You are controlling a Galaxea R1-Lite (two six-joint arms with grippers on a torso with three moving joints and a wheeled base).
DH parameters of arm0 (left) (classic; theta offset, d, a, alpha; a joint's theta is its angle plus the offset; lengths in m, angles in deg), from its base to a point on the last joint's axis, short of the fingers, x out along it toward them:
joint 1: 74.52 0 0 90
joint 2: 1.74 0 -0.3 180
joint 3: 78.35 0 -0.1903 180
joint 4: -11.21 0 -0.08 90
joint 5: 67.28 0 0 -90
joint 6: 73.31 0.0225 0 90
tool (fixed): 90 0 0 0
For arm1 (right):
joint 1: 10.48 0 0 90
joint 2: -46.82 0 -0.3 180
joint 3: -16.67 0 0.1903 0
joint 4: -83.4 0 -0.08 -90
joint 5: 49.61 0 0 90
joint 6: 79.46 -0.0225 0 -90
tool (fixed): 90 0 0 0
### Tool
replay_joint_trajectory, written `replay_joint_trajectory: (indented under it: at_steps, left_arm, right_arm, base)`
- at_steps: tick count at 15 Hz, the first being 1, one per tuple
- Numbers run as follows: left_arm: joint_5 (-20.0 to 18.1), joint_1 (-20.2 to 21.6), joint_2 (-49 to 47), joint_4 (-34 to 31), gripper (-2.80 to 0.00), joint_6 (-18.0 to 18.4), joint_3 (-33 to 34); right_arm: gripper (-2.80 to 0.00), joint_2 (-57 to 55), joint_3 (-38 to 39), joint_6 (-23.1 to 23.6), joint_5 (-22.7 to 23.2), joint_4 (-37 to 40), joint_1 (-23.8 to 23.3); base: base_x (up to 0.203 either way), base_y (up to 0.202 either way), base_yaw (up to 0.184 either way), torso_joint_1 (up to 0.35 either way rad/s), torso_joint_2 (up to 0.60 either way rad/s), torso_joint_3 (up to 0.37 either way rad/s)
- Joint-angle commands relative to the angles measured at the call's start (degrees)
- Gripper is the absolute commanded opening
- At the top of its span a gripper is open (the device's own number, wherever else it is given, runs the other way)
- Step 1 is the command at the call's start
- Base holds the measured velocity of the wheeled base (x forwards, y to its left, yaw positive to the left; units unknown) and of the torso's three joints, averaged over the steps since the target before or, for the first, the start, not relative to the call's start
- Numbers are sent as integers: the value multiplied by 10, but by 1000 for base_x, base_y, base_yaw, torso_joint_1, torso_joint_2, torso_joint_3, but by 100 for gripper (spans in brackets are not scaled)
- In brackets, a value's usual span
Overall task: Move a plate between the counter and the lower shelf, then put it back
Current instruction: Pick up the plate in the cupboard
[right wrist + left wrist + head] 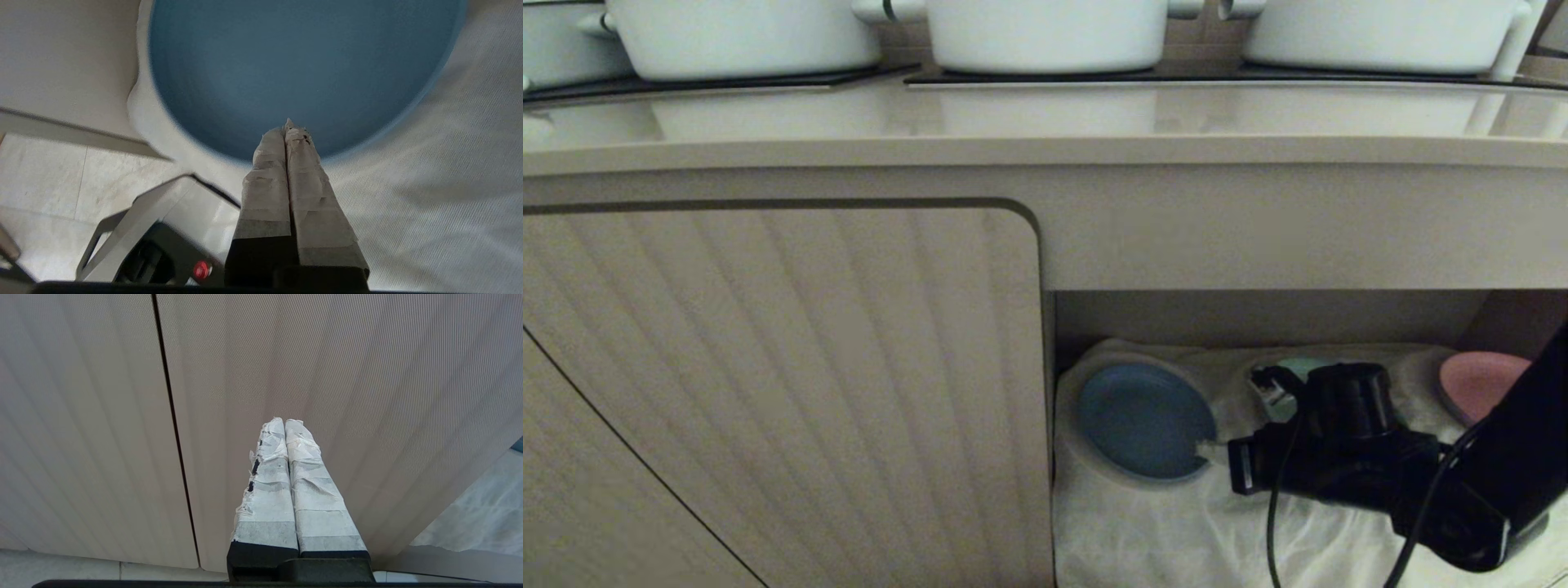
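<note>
I see the bench (1045,122) running across the top of my head view, a smooth beige slab with a rounded front edge and black glass cooktop panels (727,80) set into it. Four white pots (1045,33) stand on those panels in a row, all cut off at the top. Below the slab, on the left, a ribbed beige cabinet door (776,392) fills the front; my left wrist view faces that same ribbed panelling, with a dark seam running down it. To the right of the door the lower shelf (1258,314) opens as a low recess, floored with a wrinkled white cloth (1160,531).

I count three small plates on the cloth: the light-blue plate (1145,420) at the left end of the shelf, lying flat just beside the door's edge; a green plate (1303,367), mostly hidden behind my right arm; and a pink plate (1478,382) at the far right.

My right claw (1207,448) reaches in from the right, its taped fingertips pressed together with nothing between them, the tip at the blue plate's near right rim. In the right wrist view the closed tips lie over the plate's edge, though I cannot tell whether they touch it. Pale floor tiles (61,179) show beside the shelf there.

My left claw (284,424) is closed too, empty, pointing at the cabinet door.
</note>
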Motion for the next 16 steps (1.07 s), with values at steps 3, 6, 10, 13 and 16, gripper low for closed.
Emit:
replay_joint_trajectory:
  at_steps: [3,6,10,13,16]
  left_arm:
    - [0,0,0,0,-280,-1,0]
    - [0,0,0,0,-280,-1,0]
    - [0,0,0,0,-280,-1,0]
    - [0,0,0,0,-280,-1,0]
    - [0,0,0,0,-280,-1,0]
  right_arm:
    - [-280,-20,-5,-1,1,-5,-17]
    - [-280,-23,-5,-1,2,-7,-37]
    - [0,-22,-7,-1,2,-5,-49]
    - [0,-23,-11,-6,2,-2,-51]
    - [0,-25,-25,-20,3,0,-50]
  base:
    - [0,0,0,0,0,0]
    - [0,0,0,0,0,0]
    - [0,0,0,0,0,0]
    - [0,0,0,0,0,0]
    - [0,0,0,0,0,0]
